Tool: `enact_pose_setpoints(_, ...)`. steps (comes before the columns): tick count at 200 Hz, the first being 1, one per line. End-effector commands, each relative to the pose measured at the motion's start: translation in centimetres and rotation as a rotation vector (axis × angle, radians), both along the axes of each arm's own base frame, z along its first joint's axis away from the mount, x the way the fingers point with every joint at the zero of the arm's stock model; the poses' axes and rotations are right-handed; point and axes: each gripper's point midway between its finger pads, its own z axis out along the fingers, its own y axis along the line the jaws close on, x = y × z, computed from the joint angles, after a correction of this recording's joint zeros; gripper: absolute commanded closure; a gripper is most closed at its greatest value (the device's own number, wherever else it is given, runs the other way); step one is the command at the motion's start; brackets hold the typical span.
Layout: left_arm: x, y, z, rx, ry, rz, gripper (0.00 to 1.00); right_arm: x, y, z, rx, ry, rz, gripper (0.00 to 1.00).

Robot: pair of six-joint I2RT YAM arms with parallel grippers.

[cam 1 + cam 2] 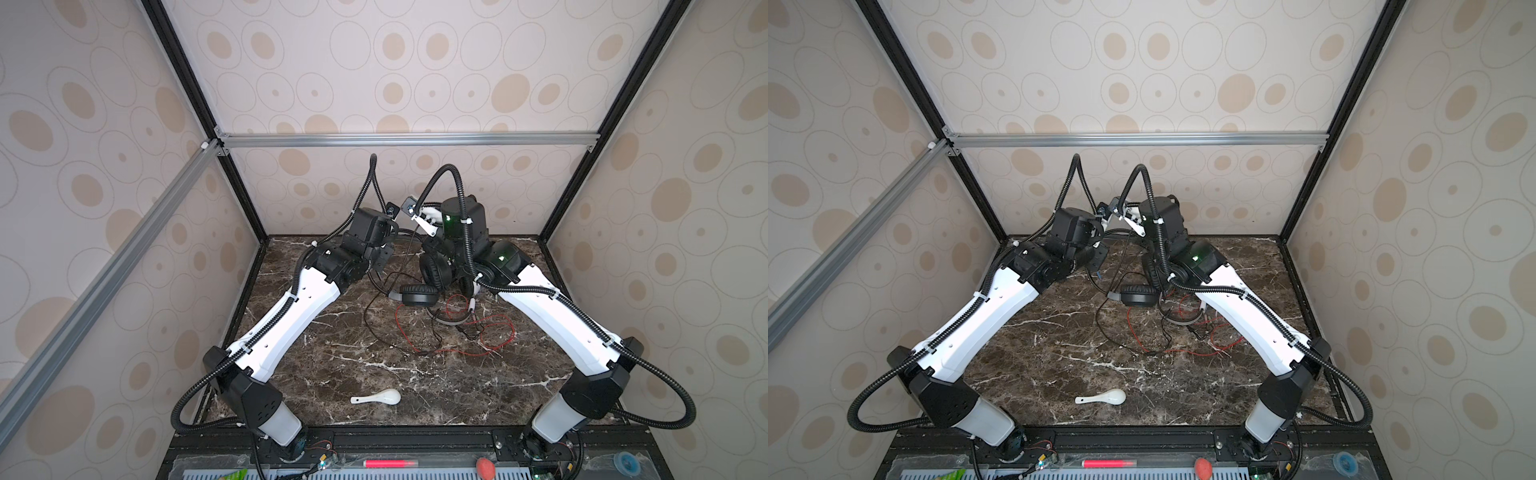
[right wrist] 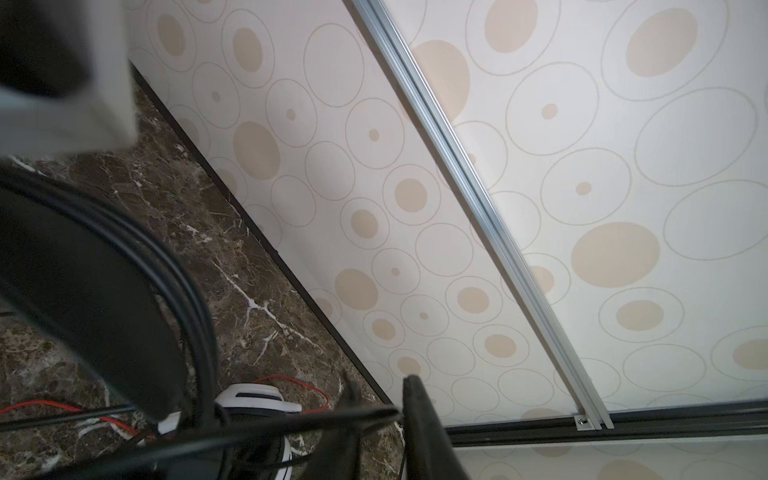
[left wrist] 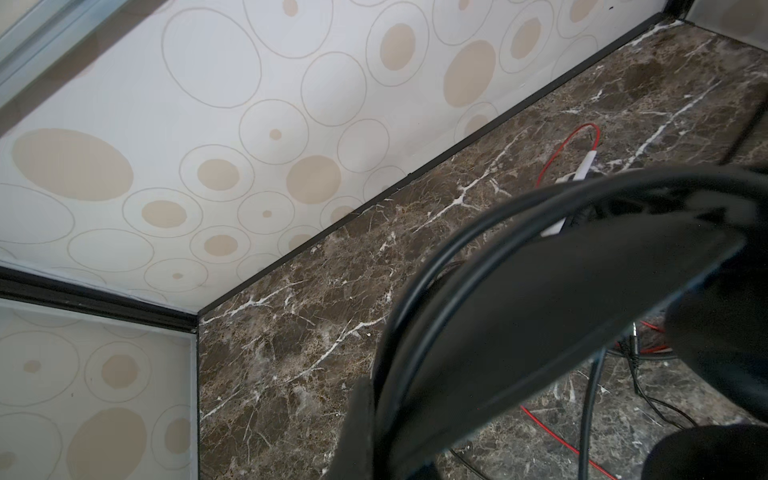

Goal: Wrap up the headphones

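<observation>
Left gripper [image 1: 384, 259] is clamped fully closed at the headband of the black headset [image 1: 417, 296]. Its wrist view is mostly wall and table, with the band and cords at lower right, and I can't tell if the jaws pinch band, cord or both. Right gripper [image 2: 380, 395] sits across that same band, fingers [image 2: 417, 415] a narrow gap apart with a black cord crossing them; gripping or loose, can't tell. Black headset hangs between the two, band up, earcups down; lower cup touching the marble table [image 1: 332, 374] or not, unclear. Its thin black cord [image 1: 372, 320] trails off it onto the table in slack loops. White headset [image 1: 452, 321] lies flat just beside the black headset's lower cup, red cord [image 1: 496, 332] spread beyond it and crossing the black cord. White spoon [image 1: 376, 398] well apart from the black headset, toward the arm bases; ignore.

Step as I read it: winding the black cord round the black band, early, most cord slack. To do it well I'd hold the band steady with the left and take the cord close to the band with the right. Then lay turns side by side under light tension, and get the black cord clear of the red one so the white headset isn't dragged along.
</observation>
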Motion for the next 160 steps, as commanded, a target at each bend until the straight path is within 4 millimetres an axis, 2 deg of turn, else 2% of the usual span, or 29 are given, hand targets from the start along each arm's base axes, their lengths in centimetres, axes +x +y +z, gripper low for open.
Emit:
enact_pose_setpoints(1,-1.9,0.0,3.8,-0.076,-0.079,-0.063,1.0,0.5,-1.2,0.6,0.012,-0.012,-0.036,0.79)
enact_pose_setpoints(25,-2.8,-0.2,4.0,-0.095,-0.077,-0.097,1.0,1.2,-2.7,0.3,0.06,0.006,-0.075,0.79)
enact_pose_setpoints(60,-3.7,-0.6,4.4,-0.129,-0.073,-0.14,1.0,2.0,-5.0,0.2,0.252,0.056,-0.112,0.79)
enact_pose_setpoints(96,-4.5,-1.1,5.0,-0.178,-0.059,-0.174,1.0,2.3,-5.3,-0.4,0.332,0.088,-0.099,0.78)
enact_pose_setpoints(113,-4.9,-1.6,5.1,-0.208,-0.034,-0.194,1.0,1.9,-5.7,-0.6,0.369,0.086,-0.082,0.66)
enact_pose_setpoints(132,-5.5,-2.0,5.9,-0.262,-0.02,-0.213,1.0,1.6,-8.1,-1.0,0.511,0.117,-0.073,0.47)
enact_pose_setpoints(160,-6.1,-2.0,7.7,-0.342,-0.016,-0.204,1.0,0.6,-11.4,-1.9,0.694,0.15,-0.026,0.33)
